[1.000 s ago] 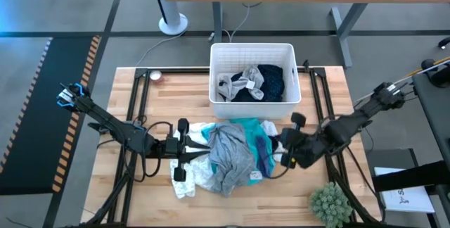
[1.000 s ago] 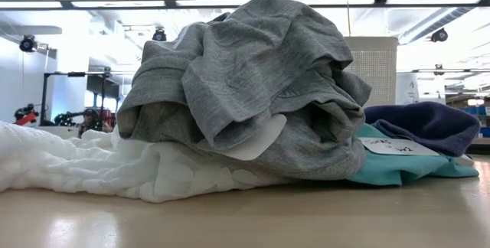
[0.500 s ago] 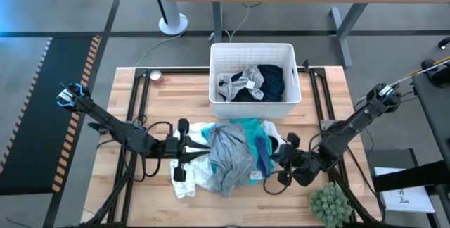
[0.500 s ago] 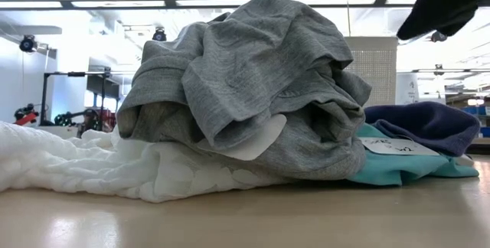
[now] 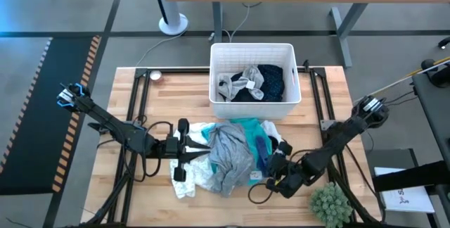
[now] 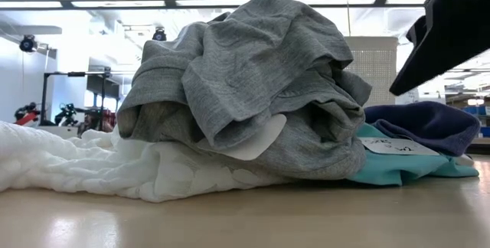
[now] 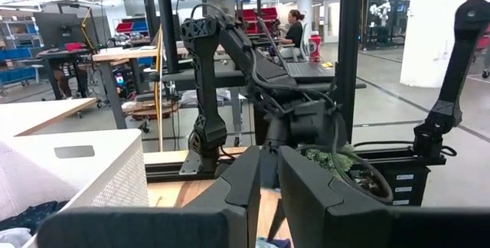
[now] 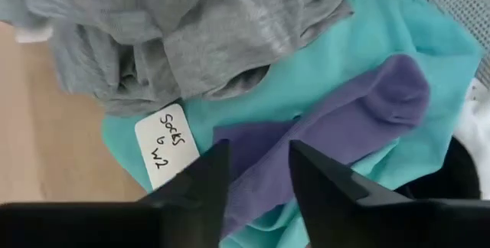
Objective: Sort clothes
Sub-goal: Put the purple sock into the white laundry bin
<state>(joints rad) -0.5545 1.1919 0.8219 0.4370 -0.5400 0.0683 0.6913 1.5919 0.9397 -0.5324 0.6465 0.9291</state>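
Observation:
The clothes lie in a pile mid-table. A grey garment (image 5: 228, 154) sits on top of a white lacy one (image 5: 184, 182), a turquoise one (image 5: 249, 126) and a purple sock (image 8: 344, 118). My right gripper (image 8: 256, 175) is open at the pile's near right side (image 5: 271, 174). It slants down over the purple sock and touches nothing. My left gripper (image 5: 193, 150) waits level at the pile's left side. Its fingers (image 7: 269, 179) are nearly together with nothing between them.
A white bin (image 5: 218, 101) at the far middle holds dark and grey clothes (image 5: 253, 81). A small green plant (image 5: 329, 203) stands at the near right corner, close to my right arm. A white "Socks" label (image 8: 167, 147) lies on the turquoise cloth. Black rails run along both table sides.
My right gripper has come down and moved toward the near edge and the left, closing in on the pile's right side. In the low view it now looms larger at the upper right. The clothes have not moved.

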